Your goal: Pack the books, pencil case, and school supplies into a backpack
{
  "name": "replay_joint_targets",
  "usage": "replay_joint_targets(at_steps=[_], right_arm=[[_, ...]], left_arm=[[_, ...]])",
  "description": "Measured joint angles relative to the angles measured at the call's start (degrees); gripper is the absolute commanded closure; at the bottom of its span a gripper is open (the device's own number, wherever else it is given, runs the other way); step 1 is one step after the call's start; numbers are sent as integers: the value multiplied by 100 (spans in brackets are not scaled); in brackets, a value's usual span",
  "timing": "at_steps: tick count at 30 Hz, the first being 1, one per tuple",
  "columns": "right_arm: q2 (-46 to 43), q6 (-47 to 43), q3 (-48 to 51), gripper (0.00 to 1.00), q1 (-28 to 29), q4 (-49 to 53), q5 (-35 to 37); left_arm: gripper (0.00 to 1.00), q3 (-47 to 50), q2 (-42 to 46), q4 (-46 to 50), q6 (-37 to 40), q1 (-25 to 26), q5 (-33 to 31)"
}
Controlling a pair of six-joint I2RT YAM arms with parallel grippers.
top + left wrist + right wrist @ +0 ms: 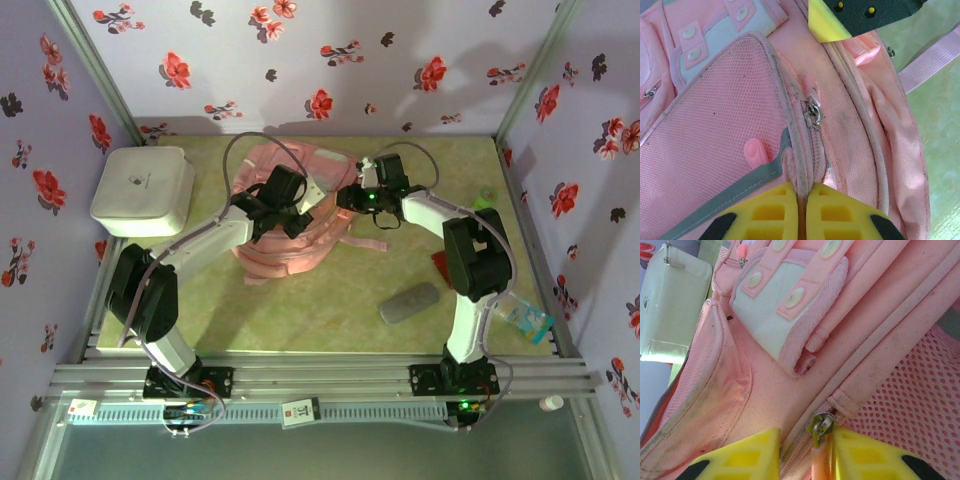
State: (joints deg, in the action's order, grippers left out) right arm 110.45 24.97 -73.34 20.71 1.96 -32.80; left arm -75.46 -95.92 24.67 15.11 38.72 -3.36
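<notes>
The pink backpack (290,245) lies flat at the middle of the table. My left gripper (298,212) sits on top of it, and the left wrist view shows that gripper (805,200) shut on the pale piping beside a zip, below a metal zip slider (814,112). My right gripper (352,198) is at the bag's right edge. The right wrist view shows my right gripper (806,455) with jaws apart. A metal slider (822,425) and its pink pull tab (819,462) rest against the right finger. The grey pencil case (408,302) lies near the right arm. The books are out of view.
A white rounded box (145,190) stands at the back left. A small green object (487,195), a red item (440,262) and a blue-and-white packet (525,318) lie along the right side. Flowered walls close in the table on three sides.
</notes>
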Motion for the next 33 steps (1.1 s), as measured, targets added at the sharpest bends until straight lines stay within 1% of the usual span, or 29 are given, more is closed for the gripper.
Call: replay_joint_targets(at_steps=[9,17,19,22,27,33], right_arm=[[-120,-146,0,80,0,212,214],[-129,-208,0,77,2,262,227],[-129,-208,0,80,2,264,236],[-129,-205,13,82,2,258,234],[-245,-136,232,83,0,85,234],[-490,179,763,83,0,-271,184]], left_arm=[[93,0,0,0,-20,0,-2],[93,0,0,0,-22,0,-2],[93,0,0,0,-24,0,0],[93,0,0,0,-57,0,0],[93,0,-13,13,-151,0,42],[93,-24,-101,55,-313,0,168]])
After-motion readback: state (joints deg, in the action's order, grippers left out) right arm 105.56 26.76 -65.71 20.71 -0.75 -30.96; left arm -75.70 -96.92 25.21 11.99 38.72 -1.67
